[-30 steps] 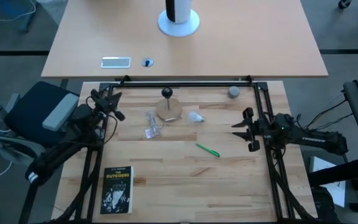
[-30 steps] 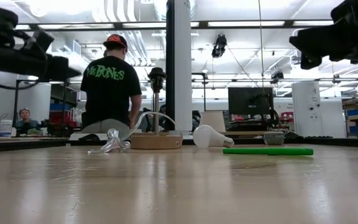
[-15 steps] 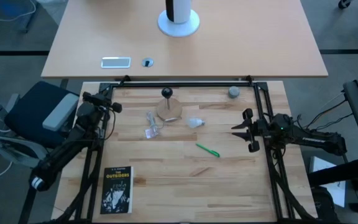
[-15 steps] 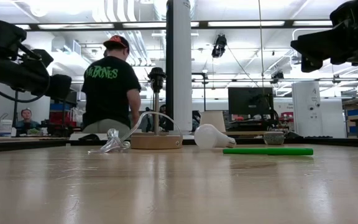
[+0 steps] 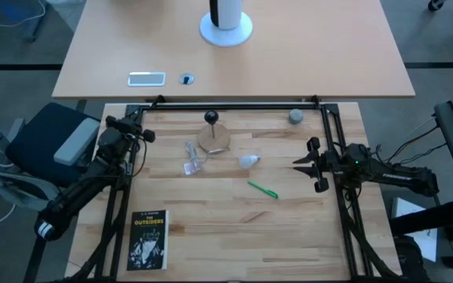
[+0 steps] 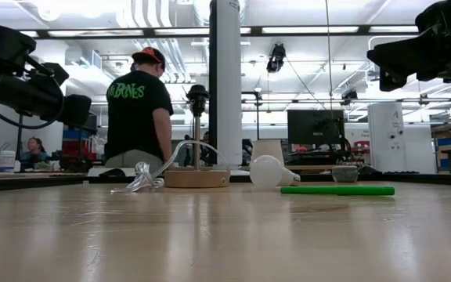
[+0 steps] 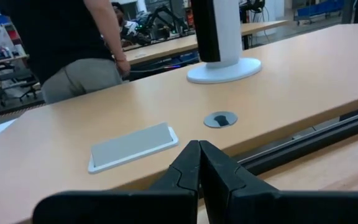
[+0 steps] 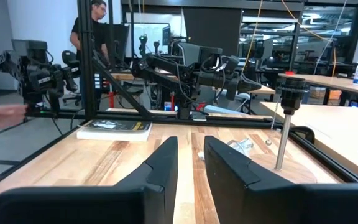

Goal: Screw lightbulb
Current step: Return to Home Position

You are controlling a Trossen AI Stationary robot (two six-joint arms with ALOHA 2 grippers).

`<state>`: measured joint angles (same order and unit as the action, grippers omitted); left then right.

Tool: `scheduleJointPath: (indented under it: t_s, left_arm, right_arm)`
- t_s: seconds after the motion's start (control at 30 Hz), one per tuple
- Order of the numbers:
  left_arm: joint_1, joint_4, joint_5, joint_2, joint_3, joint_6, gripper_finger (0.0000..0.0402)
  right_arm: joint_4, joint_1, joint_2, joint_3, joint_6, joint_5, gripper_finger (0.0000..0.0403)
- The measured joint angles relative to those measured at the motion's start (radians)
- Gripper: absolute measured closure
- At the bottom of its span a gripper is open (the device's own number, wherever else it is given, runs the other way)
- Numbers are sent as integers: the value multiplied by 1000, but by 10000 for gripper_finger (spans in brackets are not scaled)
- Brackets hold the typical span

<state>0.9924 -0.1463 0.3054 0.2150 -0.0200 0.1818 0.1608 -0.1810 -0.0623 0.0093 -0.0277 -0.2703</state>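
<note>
The lightbulb (image 5: 248,161) (image 6: 268,172), white and frosted, lies on its side on the wooden table, and nothing touches it. It is just near-right of the round wooden lamp base (image 5: 214,138), whose upright post carries a dark socket (image 6: 197,98) (image 8: 294,90). My left gripper (image 5: 142,134) (image 7: 199,149) is shut and empty, level above the table's far-left corner, pointing away from the bulb. My right gripper (image 5: 297,163) (image 8: 191,146) hovers at the right edge, pointing level toward the bulb. A narrow gap shows between its fingers, which hold nothing.
The lamp's coiled clear cord lies left of the lamp base. A green pen (image 5: 263,189) lies near-right of the bulb, a small grey ball (image 5: 296,116) at the far right and a book (image 5: 149,240) at the near left. A black frame (image 5: 234,104) borders the table; a person stands beyond.
My left gripper has swung round toward the table's far-left corner and sunk a little, staying shut, then kept still. The lightbulb has rolled a short way toward the near edge, away from the lamp base, with nothing touching it.
</note>
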Motion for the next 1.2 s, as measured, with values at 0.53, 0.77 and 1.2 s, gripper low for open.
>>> scheduleJointPath:
  t_s: [0.53, 0.77, 1.2]
  left_arm:
    - [0, 0, 0, 2, -1, 0, 401]
    - [0, 0, 0, 2, -1, 0, 401]
    - [0, 0, 0, 2, -2, 0, 401]
  right_arm:
    - [0, 0, 0, 0, 0, 0, 349]
    - [0, 0, 0, 0, 0, 1, 345]
    - [0, 0, 0, 0, 0, 1, 332]
